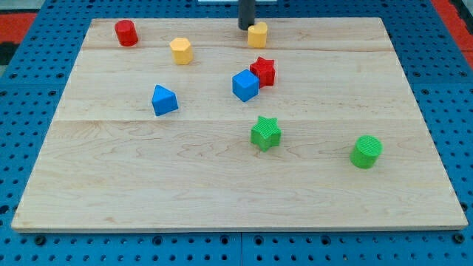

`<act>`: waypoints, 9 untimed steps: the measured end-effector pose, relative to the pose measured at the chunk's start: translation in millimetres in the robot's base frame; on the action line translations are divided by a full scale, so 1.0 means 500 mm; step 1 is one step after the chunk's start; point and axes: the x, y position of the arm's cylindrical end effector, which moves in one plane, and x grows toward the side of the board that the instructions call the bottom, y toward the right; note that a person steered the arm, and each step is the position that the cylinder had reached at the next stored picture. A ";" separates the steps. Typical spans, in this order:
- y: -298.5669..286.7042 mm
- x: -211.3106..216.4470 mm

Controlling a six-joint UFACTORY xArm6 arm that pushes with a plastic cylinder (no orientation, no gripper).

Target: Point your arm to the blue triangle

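Wooden board [222,192], pale planks, on a blue pegboard [15,89] with red showing at the view's top corners. My tip [245,28] sits at the board's top edge, near centre, just left of a yellow block [258,34], touching it or nearly so; cannot tell which. Rod is bare: no jaws, nothing held.

Blue triangle [164,100] lies left of centre, alone, well apart from the tip, down and to the view's left of it.

Other blocks:
- red cylinder [126,32], top left corner area.
- yellow hexagon [181,50], between the red cylinder and the tip, slightly lower.
- red star [264,70] and blue cube [244,85], touching, the cube at the star's lower left, below the tip.
- green star [265,133], below that pair, near board centre.
- green cylinder [366,151], toward the view's right, lower half.
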 end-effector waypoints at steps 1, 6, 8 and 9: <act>-0.092 0.000; -0.118 0.161; -0.118 0.320; -0.118 0.397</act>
